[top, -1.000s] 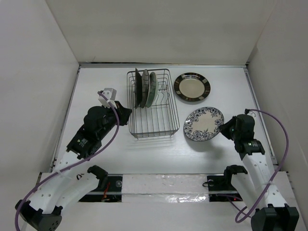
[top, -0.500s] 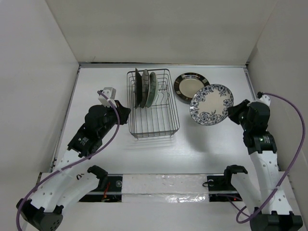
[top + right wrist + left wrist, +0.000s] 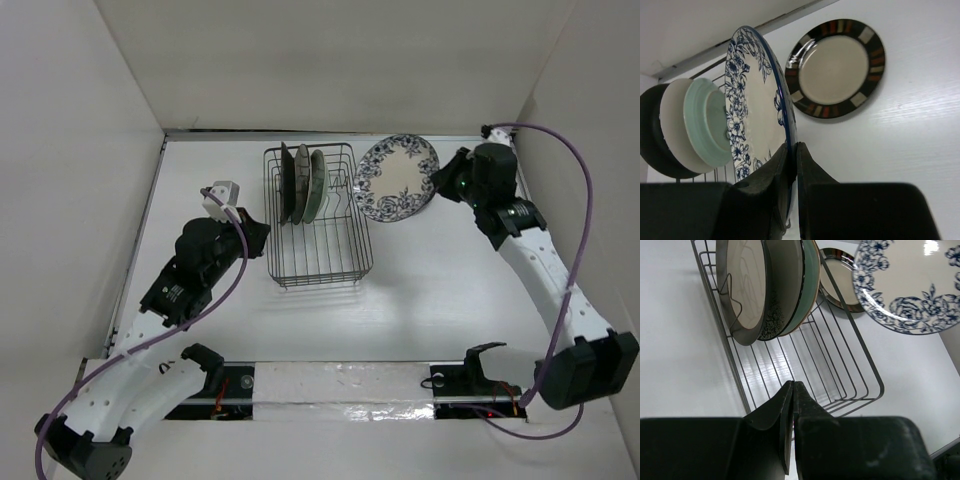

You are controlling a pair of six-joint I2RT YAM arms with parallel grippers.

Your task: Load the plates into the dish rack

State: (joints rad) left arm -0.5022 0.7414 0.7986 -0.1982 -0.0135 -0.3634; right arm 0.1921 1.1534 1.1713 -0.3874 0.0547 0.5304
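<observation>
Edgewise, blue floral plate (image 3: pixel 755 115), rim in tight pinch of right claw (image 3: pixel 791 150), beside dish rack (image 3: pixel 318 268).

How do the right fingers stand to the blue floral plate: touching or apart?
Touching. In the right wrist view the right gripper has its fingers pressed against both faces of the blue floral plate at its rim, with no gap showing.

Top cam: high above the near edge, looking down over the whole table (image 3: pixel 430 300). Left wrist cam looks past the left gripper (image 3: pixel 792 386), close on the dish rack (image 3: pixel 868 357) from its near end. Right wrist cam sits low, v. close to the floral plate (image 3: pixel 750 110), edge-on. All 3 share rack & that plate
</observation>
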